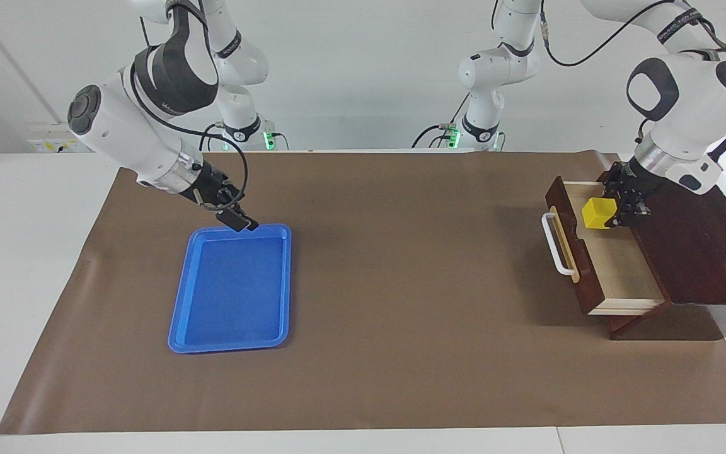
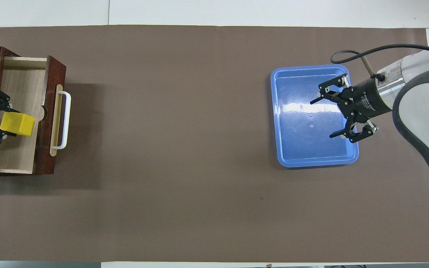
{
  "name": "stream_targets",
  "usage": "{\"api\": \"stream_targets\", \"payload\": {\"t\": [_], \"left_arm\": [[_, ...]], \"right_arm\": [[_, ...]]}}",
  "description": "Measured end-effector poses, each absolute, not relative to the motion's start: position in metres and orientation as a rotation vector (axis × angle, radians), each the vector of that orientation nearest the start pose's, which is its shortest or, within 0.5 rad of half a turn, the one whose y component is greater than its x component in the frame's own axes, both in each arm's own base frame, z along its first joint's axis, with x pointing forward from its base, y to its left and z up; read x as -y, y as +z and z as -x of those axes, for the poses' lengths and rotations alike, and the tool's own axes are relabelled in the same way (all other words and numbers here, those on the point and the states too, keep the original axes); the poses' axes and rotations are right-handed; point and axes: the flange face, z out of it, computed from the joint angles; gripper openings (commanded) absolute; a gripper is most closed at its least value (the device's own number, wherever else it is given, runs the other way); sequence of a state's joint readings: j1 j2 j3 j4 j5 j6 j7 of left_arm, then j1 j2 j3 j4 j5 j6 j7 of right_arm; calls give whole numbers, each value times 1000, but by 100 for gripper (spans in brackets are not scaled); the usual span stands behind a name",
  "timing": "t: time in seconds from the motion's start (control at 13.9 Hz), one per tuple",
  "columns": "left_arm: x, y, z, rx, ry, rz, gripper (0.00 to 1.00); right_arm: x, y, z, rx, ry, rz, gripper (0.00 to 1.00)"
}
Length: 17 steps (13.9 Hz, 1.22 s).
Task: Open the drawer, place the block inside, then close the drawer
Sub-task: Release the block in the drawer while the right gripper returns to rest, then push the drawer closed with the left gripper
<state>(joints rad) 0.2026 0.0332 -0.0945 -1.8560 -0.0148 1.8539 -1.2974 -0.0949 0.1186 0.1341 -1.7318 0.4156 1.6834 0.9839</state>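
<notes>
At the left arm's end of the table, the left arm bends down from above, its wrist angled toward the open drawer [image 1: 615,265], which is pulled out of a dark wooden box [image 1: 697,239]. The left gripper [image 1: 618,211] hangs over the drawer's pale wood interior, near the middle of its length, fingers pinching the yellow block [image 1: 599,213] between them. The block sits just above the drawer's inside, beside the dark front panel with its white bar handle [image 1: 556,246]; whether it touches the drawer floor cannot be told. Toward the right arm's end of the table, the right arm slopes down, its forearm tilted, and the right gripper [image 2: 339,111] hovers over the blue tray [image 2: 292,149], fingers spread wide and holding nothing. A black cable loops from this wrist. Lettering on the right arm's dark upper band is too small to read. A brown mat [image 1: 401,315] covers the table.
</notes>
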Motion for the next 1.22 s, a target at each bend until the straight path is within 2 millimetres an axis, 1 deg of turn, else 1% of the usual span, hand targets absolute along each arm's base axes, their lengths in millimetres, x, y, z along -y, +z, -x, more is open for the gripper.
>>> {"api": "stream_targets", "payload": {"t": [0.22, 0.36, 0.5, 0.65, 0.79, 0.86, 0.93, 1.0, 1.22], "left_arm": [[-62, 476, -557, 2041, 58, 2379, 0], [-70, 468, -552, 2070, 68, 2348, 0], [-75, 458, -549, 2122, 60, 2304, 0], [-74, 447, -547, 2163, 52, 2269, 0], [-73, 443, -547, 2205, 40, 2237, 0], [-73, 442, -547, 2211, 40, 2230, 5], [-73, 441, -546, 2214, 42, 2226, 60], [-73, 441, -546, 2215, 41, 2225, 100], [-71, 447, -546, 2216, 27, 2233, 100]], "right_arm": [[-23, 504, -572, -1188, 471, 2584, 100], [-4, 510, -565, -1017, 435, 2698, 100], [7, 520, -557, -832, 403, 2792, 100], [18, 534, -547, -678, 379, 2856, 100], [26, 550, -536, -510, 344, 2941, 100], [28, 559, -531, -407, 319, 2986, 100], [30, 569, -526, -300, 291, 3023, 100], [31, 578, -521, -205, 263, 3049, 100], [35, 603, -509, 30, 185, 3089, 100]]}}
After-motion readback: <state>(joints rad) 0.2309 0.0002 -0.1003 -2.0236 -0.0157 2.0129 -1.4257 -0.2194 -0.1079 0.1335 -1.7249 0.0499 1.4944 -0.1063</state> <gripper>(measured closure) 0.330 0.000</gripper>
